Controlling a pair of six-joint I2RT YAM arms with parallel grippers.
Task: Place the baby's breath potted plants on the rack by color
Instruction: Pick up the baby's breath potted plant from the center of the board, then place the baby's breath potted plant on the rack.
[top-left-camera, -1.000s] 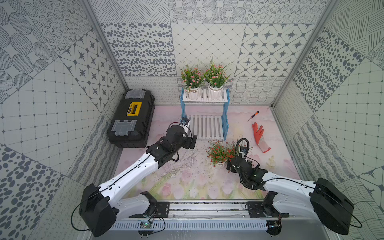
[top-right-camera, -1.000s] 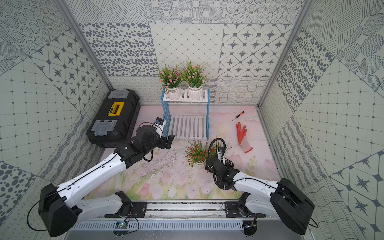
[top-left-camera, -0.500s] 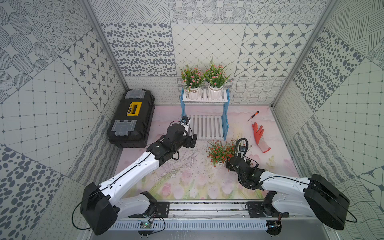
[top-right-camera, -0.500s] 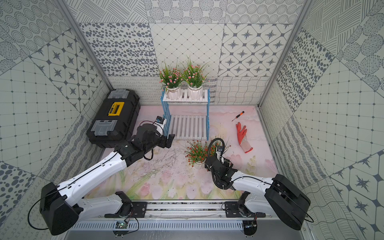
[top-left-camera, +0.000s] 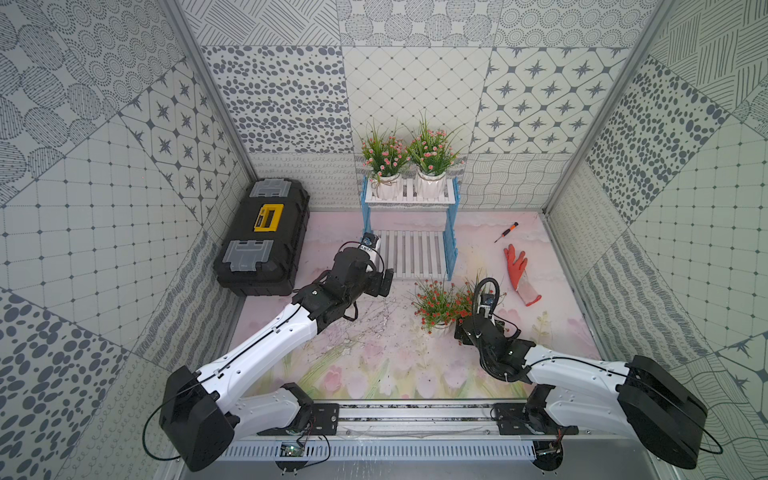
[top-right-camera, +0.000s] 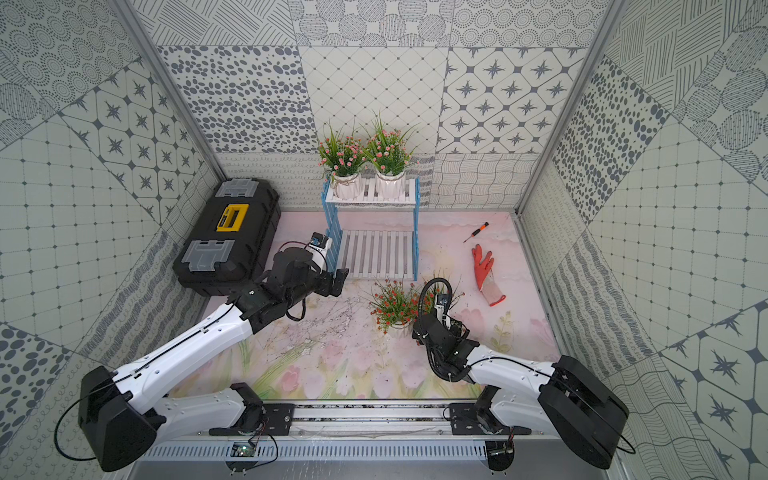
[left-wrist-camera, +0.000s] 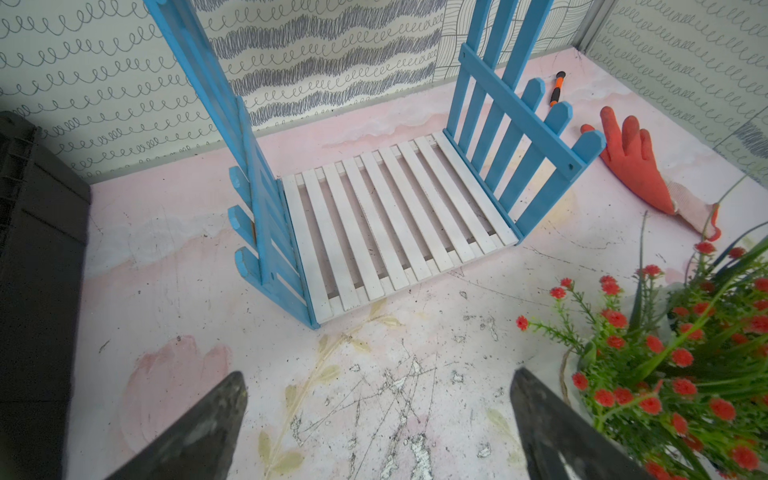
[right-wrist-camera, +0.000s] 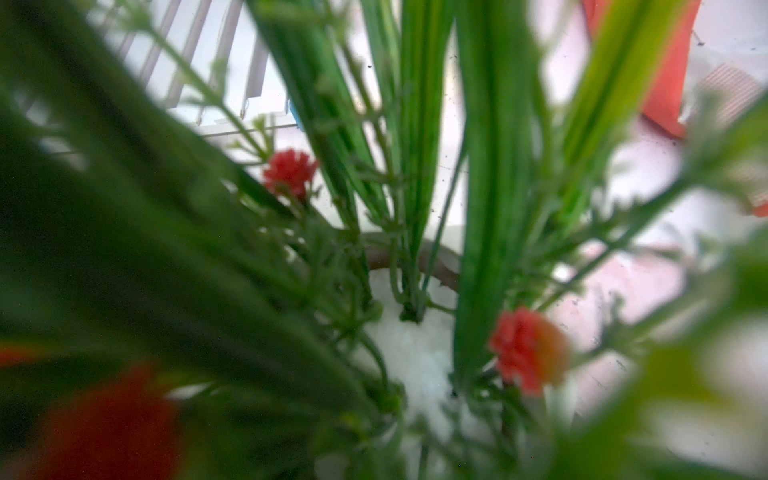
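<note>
Two pink plants (top-left-camera: 384, 157) top the rack (top-left-camera: 451, 249); red plants (top-left-camera: 434, 305) sit by its front edge. Left claw (left-wrist-camera: 378, 382) hangs high, wide open, holding nothing. Right claw (top-left-camera: 461, 330) hides in red plants: can't tell.

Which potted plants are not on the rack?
The red-flowered ones, on the mat in front of the rack; the two pink-flowered plants stand side by side on its top shelf.

Grey-white patterned walls (top-left-camera: 415, 104) enclosing cell on three sides: dots, stars, grids, squiggles. Metal corner posts (top-left-camera: 210, 96) running up between them. Pink floor mat (top-left-camera: 374, 353) with printed tulips lying flat, showing scratches, dark specks. Black toolbox (top-left-camera: 262, 237) sitting beside wall. Soft even light falling.
</note>
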